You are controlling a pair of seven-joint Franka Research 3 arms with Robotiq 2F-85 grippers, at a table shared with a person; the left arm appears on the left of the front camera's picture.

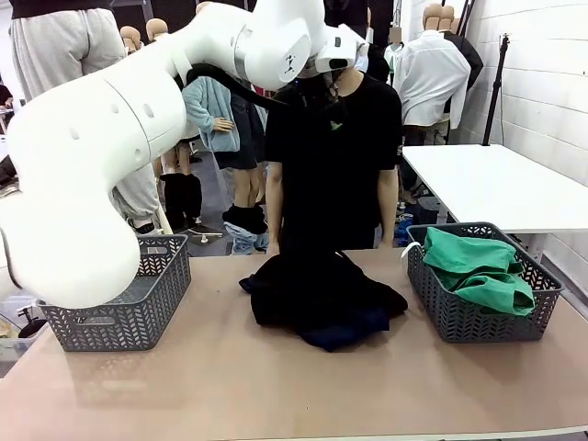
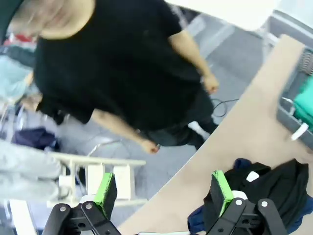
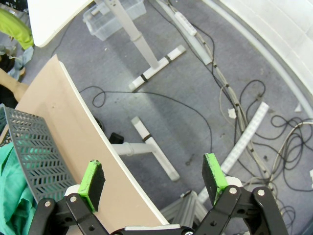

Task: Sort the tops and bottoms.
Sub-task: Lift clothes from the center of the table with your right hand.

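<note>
Left hand (image 2: 163,192) and right hand (image 3: 152,176) spread wide, empty.

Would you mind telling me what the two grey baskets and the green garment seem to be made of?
Left basket and right basket: likely moulded plastic, matte grey, judging by stiff walls with a regular cut-out lattice. Green bottoms: soft matte fabric, perhaps a knit, since it slumps in loose folds.
</note>
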